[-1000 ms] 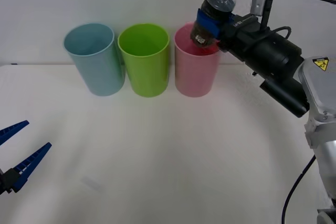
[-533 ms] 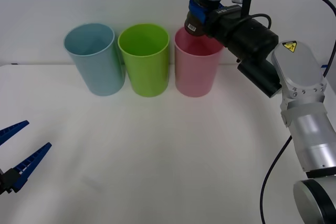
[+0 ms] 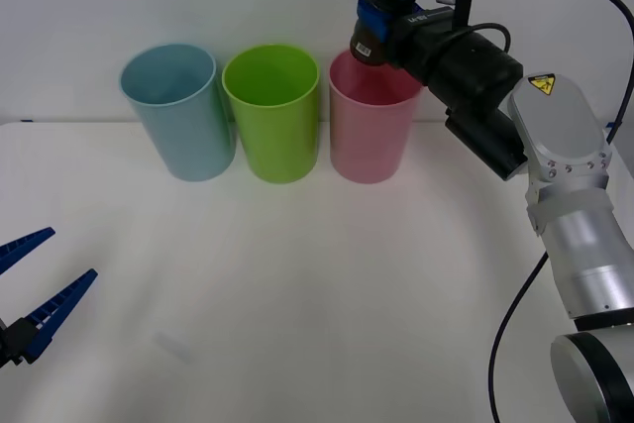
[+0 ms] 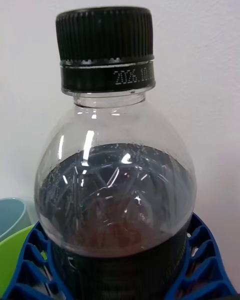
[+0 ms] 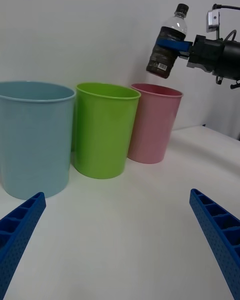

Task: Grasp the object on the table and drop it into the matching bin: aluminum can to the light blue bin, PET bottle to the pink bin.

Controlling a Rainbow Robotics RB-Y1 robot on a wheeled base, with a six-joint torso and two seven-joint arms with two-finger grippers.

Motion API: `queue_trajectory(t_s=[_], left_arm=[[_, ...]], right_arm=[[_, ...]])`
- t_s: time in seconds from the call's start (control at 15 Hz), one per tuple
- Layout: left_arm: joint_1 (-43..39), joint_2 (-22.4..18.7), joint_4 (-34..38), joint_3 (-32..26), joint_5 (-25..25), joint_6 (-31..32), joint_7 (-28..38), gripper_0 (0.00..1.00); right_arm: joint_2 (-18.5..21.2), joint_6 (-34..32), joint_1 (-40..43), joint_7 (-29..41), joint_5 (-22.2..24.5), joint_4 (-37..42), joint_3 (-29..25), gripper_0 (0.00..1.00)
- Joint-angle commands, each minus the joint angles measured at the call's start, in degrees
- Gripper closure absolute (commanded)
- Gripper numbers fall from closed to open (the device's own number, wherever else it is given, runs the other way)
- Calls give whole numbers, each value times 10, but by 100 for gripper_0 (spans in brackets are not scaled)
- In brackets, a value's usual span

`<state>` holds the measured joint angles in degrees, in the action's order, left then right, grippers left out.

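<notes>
My right gripper (image 3: 381,22) is shut on the PET bottle (image 3: 389,2), a small clear bottle of dark brown liquid with a black cap. It holds the bottle in the air above the rim of the pink bin (image 3: 369,131), tilted slightly. The right wrist view has the bottle (image 4: 115,180) close up between the blue fingers (image 4: 200,265). From the left wrist view the bottle (image 5: 167,47) hangs just above the pink bin (image 5: 152,125). The light blue bin (image 3: 178,111) stands at the left of the row. My left gripper (image 3: 30,294) rests open at the table's near left.
A lime green cup (image 3: 272,111) stands between the light blue and pink bins, all in a row at the back of the white table (image 3: 297,304). A plain wall rises right behind them.
The right arm carried the bottle back toward the wall and slightly left, from the pink bin's right rim to over its opening. In the last half second it hardly moved. The left arm stayed still.
</notes>
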<state>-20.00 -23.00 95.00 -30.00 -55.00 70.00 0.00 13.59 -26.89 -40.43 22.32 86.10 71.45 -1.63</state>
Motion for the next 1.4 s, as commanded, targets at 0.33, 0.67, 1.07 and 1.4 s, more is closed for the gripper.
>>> queue_trajectory(t_s=[0.33,0.67,1.07,1.4], left_arm=[[0,0,0,0,0,0,0,0],[0,0,0,0,0,0,0,0],[0,0,0,0,0,0,0,0],[0,0,0,0,0,0,0,0]], right_arm=[[1,-1,1,-15,0,0,-5,0],[2,-12,9,-19,0,0,-13,0],[15,-57,76,-19,1,77,-30,0],[40,-98,185,-10,-1,204,-29,0]])
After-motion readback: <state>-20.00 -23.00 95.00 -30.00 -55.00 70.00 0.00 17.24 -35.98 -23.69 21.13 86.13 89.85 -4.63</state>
